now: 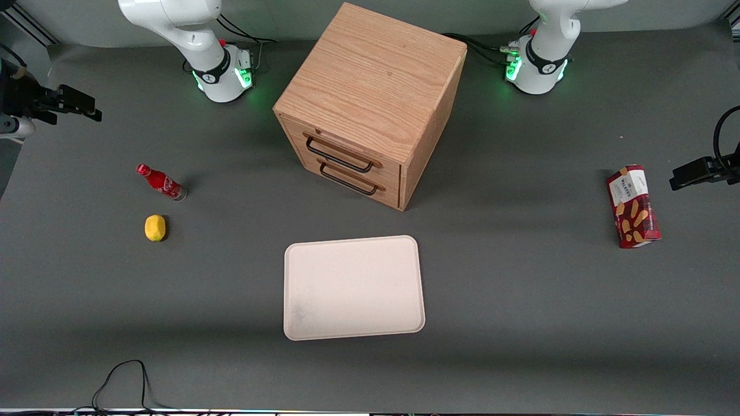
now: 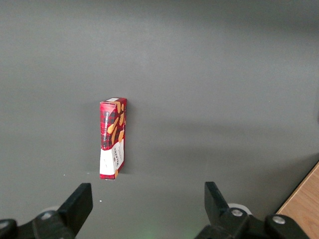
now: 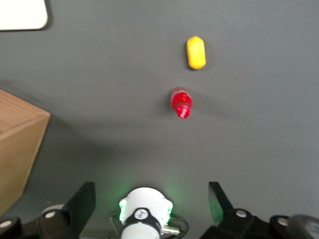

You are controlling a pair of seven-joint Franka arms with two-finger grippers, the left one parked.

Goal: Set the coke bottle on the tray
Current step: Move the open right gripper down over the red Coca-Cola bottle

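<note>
The claw (image 3: 149, 199), spread and empty, hangs high above the upright coke bottle (image 1: 161, 182), well apart from the tray (image 1: 352, 286).

The grey table (image 1: 520, 323) carries tray (image 1: 352, 286), coke bottle (image 1: 161, 182), lemon (image 1: 155, 227), cabinet (image 1: 370, 104), snack box (image 1: 633, 206).

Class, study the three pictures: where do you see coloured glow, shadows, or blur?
Front view: green glow at both arm bases; the cabinet casts a soft shadow; the coke bottle and tray are sharp. Right wrist view: the open gripper frames a green-lit base; the bottle looks slightly soft. Left wrist view: even light, faint shadow bands.
</note>
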